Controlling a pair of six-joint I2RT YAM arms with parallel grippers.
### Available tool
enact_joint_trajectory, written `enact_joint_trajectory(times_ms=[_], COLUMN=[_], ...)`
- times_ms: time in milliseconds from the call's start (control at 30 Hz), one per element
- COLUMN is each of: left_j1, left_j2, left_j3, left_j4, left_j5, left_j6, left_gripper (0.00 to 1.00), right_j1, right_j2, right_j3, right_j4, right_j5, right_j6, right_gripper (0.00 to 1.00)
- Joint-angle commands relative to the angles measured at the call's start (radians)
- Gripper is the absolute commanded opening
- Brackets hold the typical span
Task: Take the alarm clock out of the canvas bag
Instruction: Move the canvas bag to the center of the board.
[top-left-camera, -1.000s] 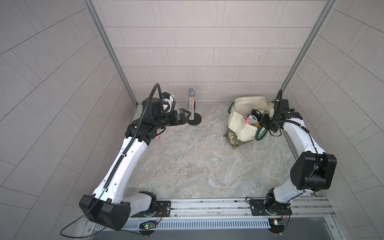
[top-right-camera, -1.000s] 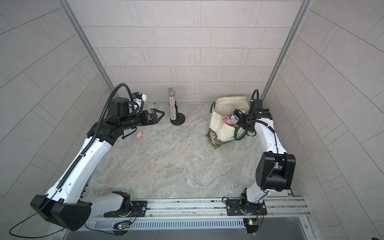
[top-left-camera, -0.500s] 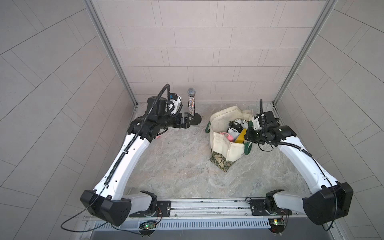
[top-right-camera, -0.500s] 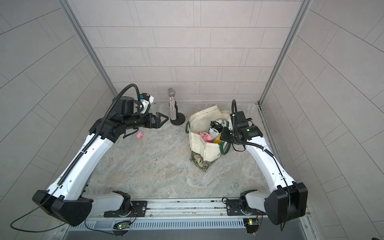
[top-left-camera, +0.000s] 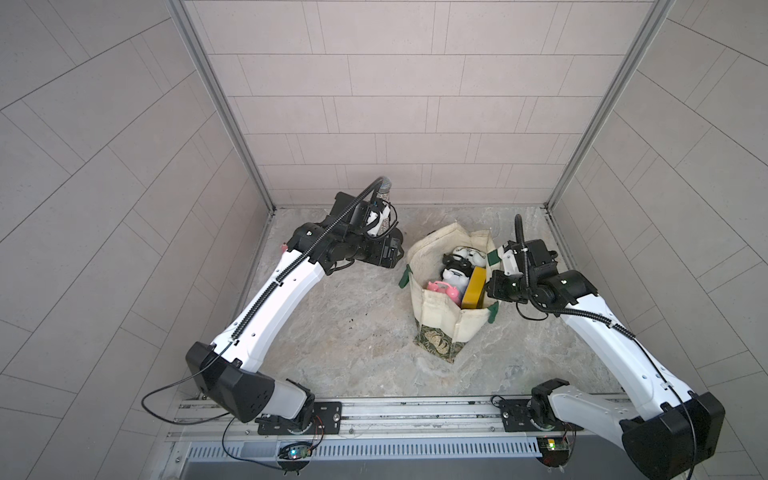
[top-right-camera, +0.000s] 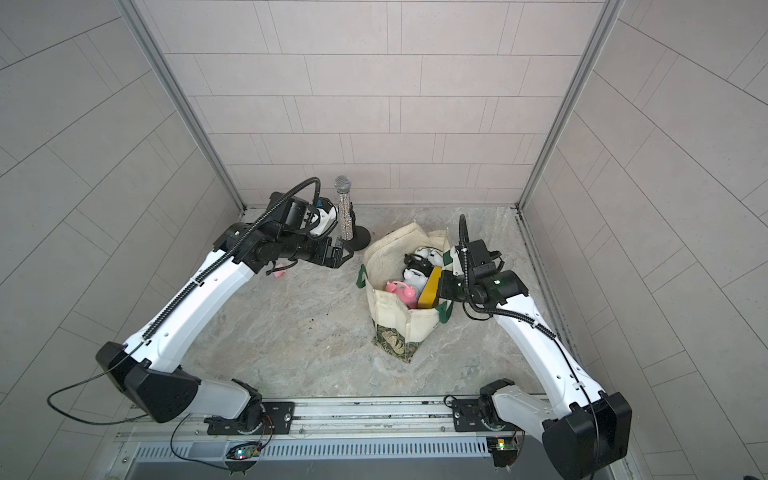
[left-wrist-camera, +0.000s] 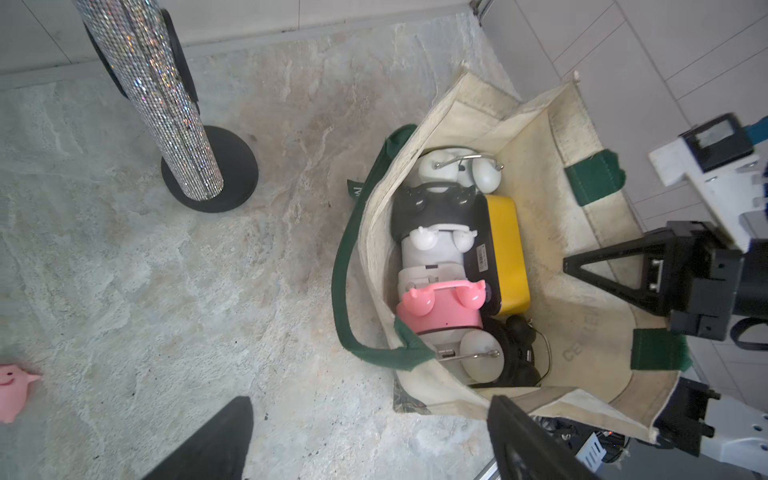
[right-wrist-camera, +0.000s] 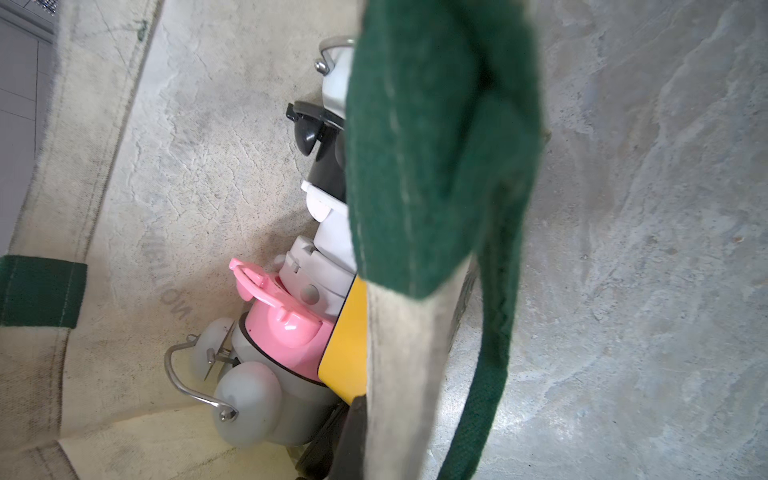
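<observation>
canvas bag stands mouth-up on the tabletop, right of centre, green patterned panel at its base facing the front rail

inside it, packed tight in a row: pink alarm clock near the top of the pile, white alarm clock touching it, black alarm clock beyond, and 2 pale twin-bell alarm clocks at either end; none is out of the bag

in the way: yellow box lies flush along the row of clocks, and the green handle hangs down outside the bag wall, its end lying over the rim right beside the pink clock

right tool pressed together, pinching the bag rim by the green strap patches

left tool spread wide, holding nothing, in the air between the bag and a glitter microphone upright on its round black stand, apart from the bag

small pink toy on the tabletop under the left arm

tabletop is marbled grey-beige stone look; pale tiled walls on 3 sides, metal corner posts, metal rail at the front carrying both arm bases
</observation>
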Motion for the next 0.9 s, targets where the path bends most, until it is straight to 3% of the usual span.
enact_joint_trajectory(times_ms=[0, 267, 467, 767, 867], left_j1=[-0.012, -0.056, -0.101, -0.151, -0.158], left_j2=[0.002, 0.052, 0.167, 0.311, 0.372], left_j3=[0.006, 0.001, 0.062, 0.134, 0.181], left_j4=[-0.086, -0.044, -0.023, 0.03, 0.022], left_j5=[-0.055, -0.009, -0.029, -0.031, -0.038], left_j6=[0.025, 0.011, -0.009, -0.05, -0.067], left_gripper=[0.94, 0.94, 0.93, 0.89, 0.8], right_j1=[0.005, -0.004, -0.02, -0.042, -0.045], right_j2=[-0.062, -0.085, -0.104, -0.175, -0.195], right_j3=[0.005, -0.025, -0.026, -0.028, -0.016], right_j4=[0.032, 0.037, 0.015, -0.002, -0.001], right_j5=[-0.02, -0.014, -0.002, 0.028, 0.049], right_j6=[-0.02, -0.034, -0.052, -0.11, -0.123], right_gripper=[0.01, 0.24, 0.43, 0.48, 0.48])
